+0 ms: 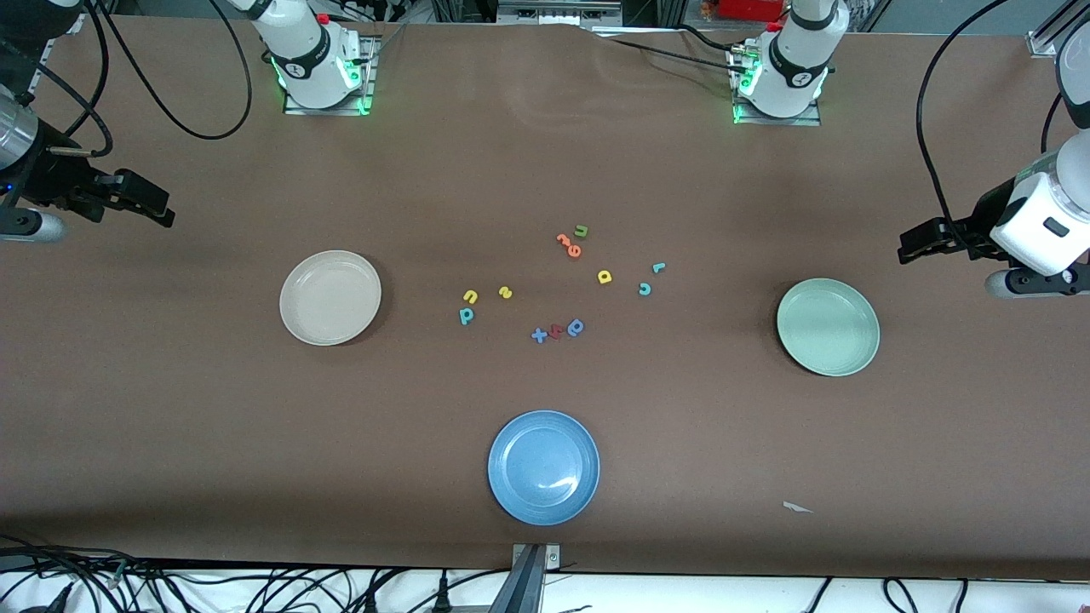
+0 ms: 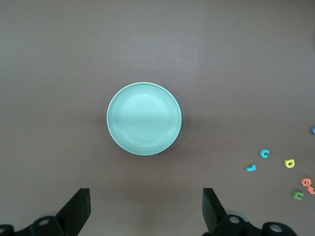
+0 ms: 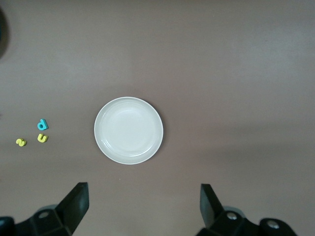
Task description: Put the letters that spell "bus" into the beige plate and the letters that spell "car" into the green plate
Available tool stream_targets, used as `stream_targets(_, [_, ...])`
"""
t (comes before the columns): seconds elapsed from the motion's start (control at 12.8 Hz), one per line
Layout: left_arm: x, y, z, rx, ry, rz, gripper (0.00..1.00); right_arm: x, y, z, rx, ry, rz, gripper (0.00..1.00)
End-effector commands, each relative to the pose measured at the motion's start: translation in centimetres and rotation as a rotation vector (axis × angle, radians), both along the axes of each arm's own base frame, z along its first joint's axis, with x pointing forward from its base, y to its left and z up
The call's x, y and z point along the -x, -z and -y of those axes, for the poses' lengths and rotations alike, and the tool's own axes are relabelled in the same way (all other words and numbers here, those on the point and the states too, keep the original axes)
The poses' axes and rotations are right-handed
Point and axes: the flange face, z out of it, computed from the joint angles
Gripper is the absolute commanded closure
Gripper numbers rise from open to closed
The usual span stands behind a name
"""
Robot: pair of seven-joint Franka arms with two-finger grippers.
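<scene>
Letters [image 1: 545, 285] lie mid-table between both plates, well apart from the open left gripper [image 1: 915, 247] and open right gripper [image 1: 153, 204]

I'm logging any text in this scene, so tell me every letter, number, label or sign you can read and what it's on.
No printed labels are readable; the marks on the arm bases are too small. Only loose foam characters on the table:
"b" teal letter
"u" yellow letter
"s" yellow letter
"c" teal letter
"r" teal letter
"a" yellow letter
"u" olive-green letter
"x" blue piece
Orange, red and blue rounded pieces: unclear.
</scene>
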Motion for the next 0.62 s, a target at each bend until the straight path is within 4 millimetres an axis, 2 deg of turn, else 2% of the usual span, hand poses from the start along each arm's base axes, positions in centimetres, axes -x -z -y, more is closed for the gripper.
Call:
stream_targets(0.0, [-0.10, -0.22, 0.18, 0.009, 0.002, -0.003, 0.00, 0.11, -0.15, 0.01, 0.018, -0.001, 0.010, 0.00])
stream_targets(0.55, [-0.23, 0.15, 0.17, 0.009, 0.002, -0.009, 0.00, 0.13, -0.14, 0.02, 0.020, -0.005, 0.008, 0.00])
